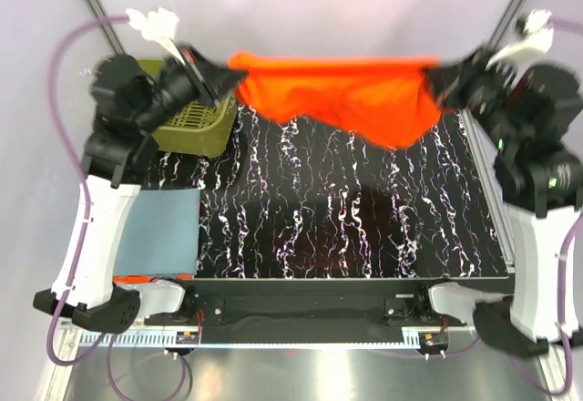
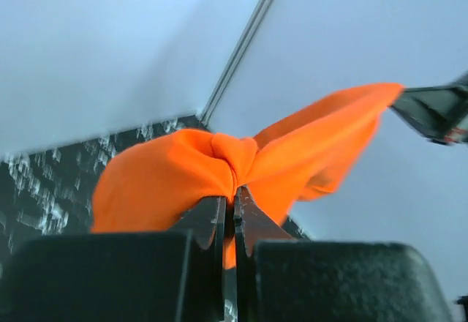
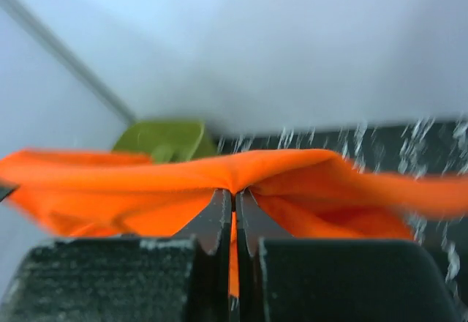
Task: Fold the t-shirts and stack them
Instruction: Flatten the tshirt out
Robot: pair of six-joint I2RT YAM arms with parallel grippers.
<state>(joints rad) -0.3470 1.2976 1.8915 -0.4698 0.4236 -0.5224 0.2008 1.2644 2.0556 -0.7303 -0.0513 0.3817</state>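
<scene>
My left gripper [image 2: 234,199] is clamped on one bunched end of the orange t-shirt [image 1: 351,100], and my right gripper [image 3: 234,194] is pinched tight on the other end. The shirt hangs stretched between them in the air over the 12 o'clock edge of the table [image 1: 346,237], with its belly sagging toward 1 o'clock.

The risks, as I judge them: each pinch holds only a small knot of cloth, so pulling my arms further apart could drag an end out and drop the shirt in a heap. The hanging part looks uneven, so laying it down from here may trap creases or a twisted sleeve. My left side sits close to the green basket [image 1: 196,126] at 10 o'clock, and the cloth could snag on its rim.

By count: two t-shirts, this orange one and one blue-grey t-shirt [image 1: 162,232] lying flat and folded at 8 o'clock; one basket; my two grippers.
</scene>
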